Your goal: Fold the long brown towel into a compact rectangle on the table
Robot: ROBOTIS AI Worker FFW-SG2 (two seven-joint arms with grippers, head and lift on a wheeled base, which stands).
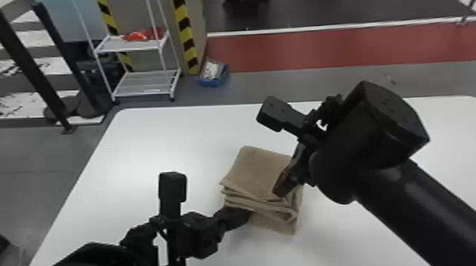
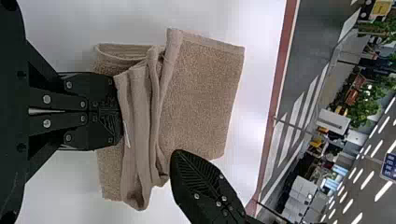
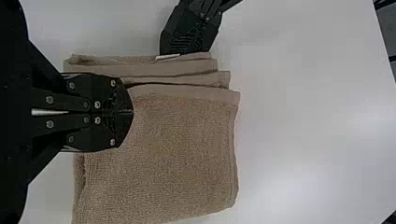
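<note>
Against the near, layered edge of the brown towel [image 1: 259,167], the left gripper [image 1: 247,216] has its two fingers pressed together, their tips over the bottom layer; whether a bit of cloth is caught between them I cannot tell. Over the towel's right part, near that same edge, the right gripper [image 1: 281,191] points down with its fingers also closed on each other; whether they touch the cloth is unclear. The towel itself lies folded into a thick, roughly rectangular stack, set slightly askew, with a smooth top panel. Toward the robot its layers step out unevenly, the lowest reaching farthest, and a small pale tag [image 2: 126,134] shows at the layered edge beside the left gripper's fingertips. Around the towel on every side spreads the white table [image 1: 154,137]. Well beyond the towel and to its left, on the floor, stands a white rack [image 1: 145,85] with something red [image 1: 143,34] on its upper shelf. A blue bin [image 1: 213,82] sits beyond the towel too, just right of the rack, by a post [image 1: 186,34] striped yellow and black. Farther off behind the towel, toward the right, runs a red floor band [image 1: 321,48].
</note>
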